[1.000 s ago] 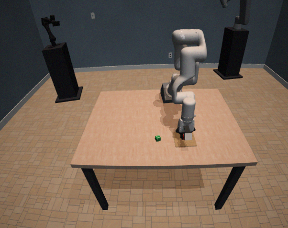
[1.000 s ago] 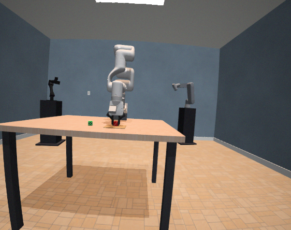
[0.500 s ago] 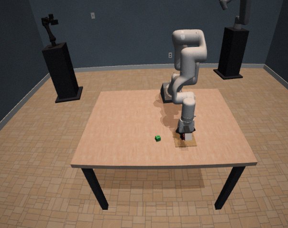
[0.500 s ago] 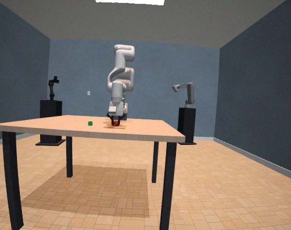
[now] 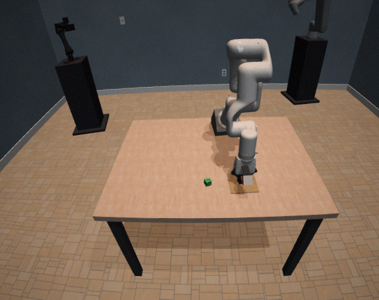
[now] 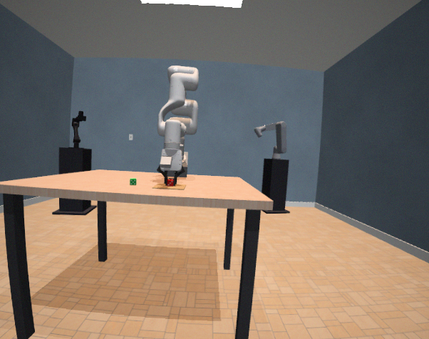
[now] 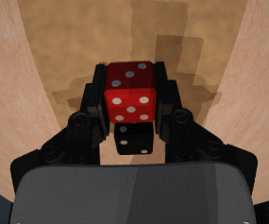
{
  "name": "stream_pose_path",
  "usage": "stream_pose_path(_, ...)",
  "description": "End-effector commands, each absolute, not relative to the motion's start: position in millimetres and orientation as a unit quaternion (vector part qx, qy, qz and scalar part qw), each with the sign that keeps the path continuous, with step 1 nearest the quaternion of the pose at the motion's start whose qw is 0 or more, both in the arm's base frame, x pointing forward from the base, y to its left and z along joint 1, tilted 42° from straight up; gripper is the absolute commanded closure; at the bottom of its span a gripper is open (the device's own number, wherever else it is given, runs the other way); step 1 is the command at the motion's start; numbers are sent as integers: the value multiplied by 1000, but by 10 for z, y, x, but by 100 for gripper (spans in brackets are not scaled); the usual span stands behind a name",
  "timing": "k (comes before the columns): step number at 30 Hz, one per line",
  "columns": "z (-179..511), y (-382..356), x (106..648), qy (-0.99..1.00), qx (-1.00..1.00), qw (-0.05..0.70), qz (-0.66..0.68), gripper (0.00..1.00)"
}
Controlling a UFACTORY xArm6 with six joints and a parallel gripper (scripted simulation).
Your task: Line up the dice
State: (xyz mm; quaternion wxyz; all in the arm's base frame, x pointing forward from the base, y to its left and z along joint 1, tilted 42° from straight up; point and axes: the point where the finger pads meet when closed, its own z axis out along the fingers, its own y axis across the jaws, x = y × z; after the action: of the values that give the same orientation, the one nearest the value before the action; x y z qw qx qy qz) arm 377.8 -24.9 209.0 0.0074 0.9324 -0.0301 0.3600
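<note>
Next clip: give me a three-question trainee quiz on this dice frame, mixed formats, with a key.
1. True or false: the claw is shut on the red die.
2. Where does the green die sit? A) on the mat B) on the table, off the mat C) in the claw
3. Fill in: in the wrist view, a ___ die shows below the red one, over the mat.

Key: 1 true; 2 B; 3 black.
</note>
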Motion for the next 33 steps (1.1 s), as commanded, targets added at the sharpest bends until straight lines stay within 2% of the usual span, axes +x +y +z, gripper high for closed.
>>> stream_pose_path(1, 2101, -249, 3783, -30, 932, 7, 361, 73)
stream_pose_path(16, 2101, -249, 3783, -30, 932, 7, 361, 73)
stream_pose_path(17, 2101, -249, 3783, -30, 932, 7, 361, 69)
stream_pose_path(19, 2101, -249, 3783, -30, 932, 7, 361, 69)
stream_pose_path(20, 2101, -249, 3783, -30, 932, 7, 361, 65)
stream_pose_path(22, 2101, -249, 3783, -30, 932, 7, 361, 65)
stream_pose_path(23, 2101, -249, 3783, -30, 932, 7, 361, 61)
stream_pose_path(25, 2101, -249, 3783, -30, 932, 7, 361, 61)
stream_pose_path(26, 2101, -249, 3783, -30, 932, 7, 361, 57)
stream_pose_path(28, 2101, -249, 3783, -30, 932, 7, 361, 57)
stream_pose_path(29, 2101, -249, 3783, -30, 932, 7, 361, 53)
stream_pose_path(33, 2101, -249, 3783, -30, 932, 7, 361, 53)
